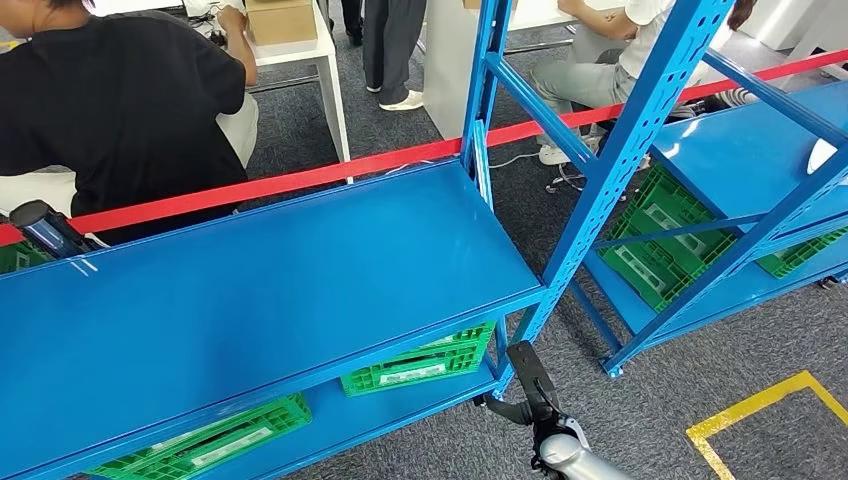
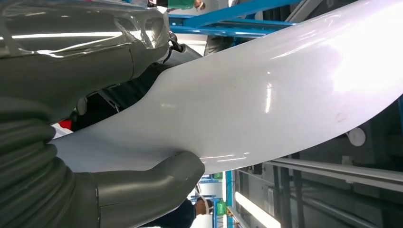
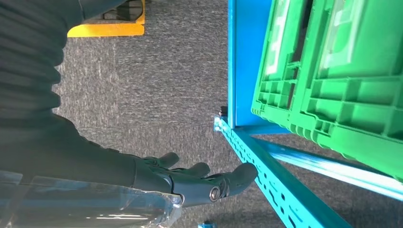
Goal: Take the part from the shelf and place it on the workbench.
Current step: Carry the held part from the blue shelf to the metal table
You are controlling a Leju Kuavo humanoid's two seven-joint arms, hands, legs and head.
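A large glossy white curved part [image 2: 266,99] lies across my left hand [image 2: 95,123], gripped between the thick grey thumb [image 2: 157,183] and the fingers [image 2: 85,71] on its other side. In the head view a dark cylinder shows at the far left edge, at the back of the blue shelf [image 1: 280,270]. My right hand [image 1: 530,385] hangs low by the shelf's front corner post. Its fingers [image 3: 204,178] are stretched out over the grey carpet with nothing in them. Another white piece [image 1: 822,155] lies on the second blue shelf at the right.
Green crates [image 1: 425,365] sit on the lower shelf levels. A red barrier tape [image 1: 300,178] runs behind the shelves. A person in black [image 1: 120,100] sits close behind at the left, and others stand by white tables [image 1: 320,50]. Yellow floor marking [image 1: 760,405] at the right.
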